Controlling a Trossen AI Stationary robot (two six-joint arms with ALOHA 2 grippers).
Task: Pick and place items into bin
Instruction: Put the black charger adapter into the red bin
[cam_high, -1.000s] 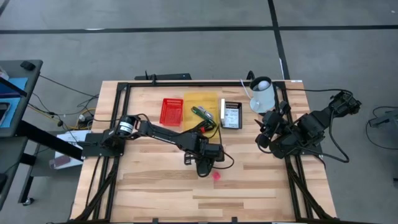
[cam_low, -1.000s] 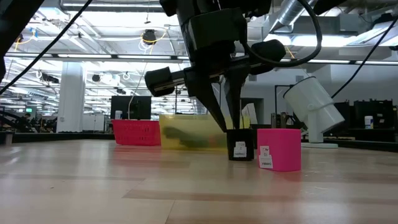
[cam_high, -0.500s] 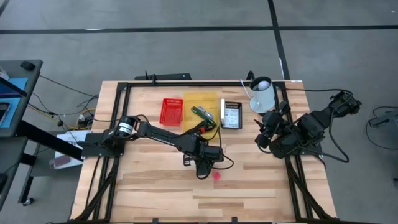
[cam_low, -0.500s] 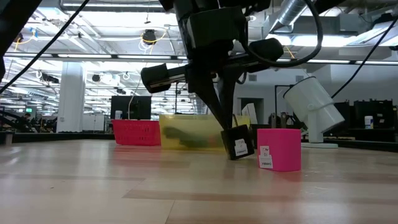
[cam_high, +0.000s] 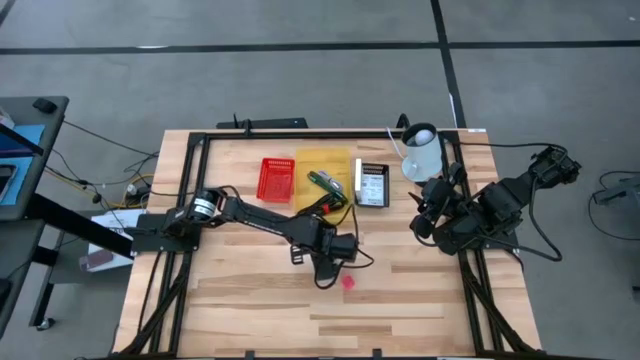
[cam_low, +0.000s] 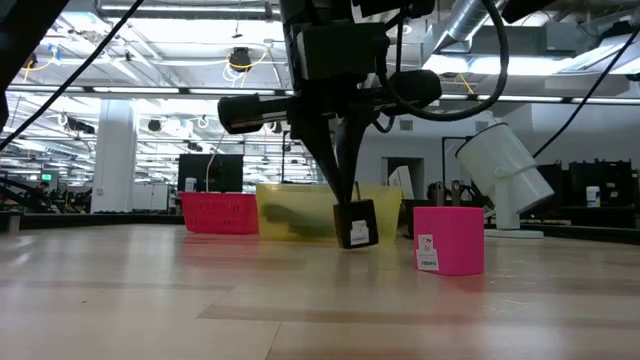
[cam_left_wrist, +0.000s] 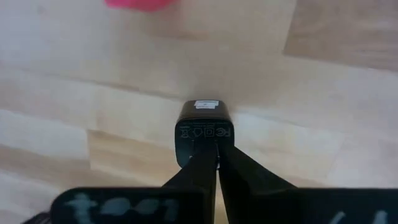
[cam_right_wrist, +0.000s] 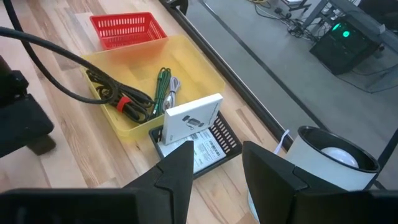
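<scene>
Wood tabletop (cam_high: 240, 290), grey floor around it, open lab hall behind. Your left gripper (cam_low: 345, 205) is clamped on a small black adapter block (cam_low: 357, 224), lifted just clear of the table beside the pink piece (cam_low: 449, 240). Left arm reaches mid-table, fingers pointing down. Yellow bin (cam_right_wrist: 186, 71) holds cable and a green cable bundle. Right gripper (cam_right_wrist: 214, 165) waits part-open, holding nothing, at the right edge.

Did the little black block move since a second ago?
Yes. The left gripper has lifted the black block off the table and carried it left, away from the pink cup.
</scene>
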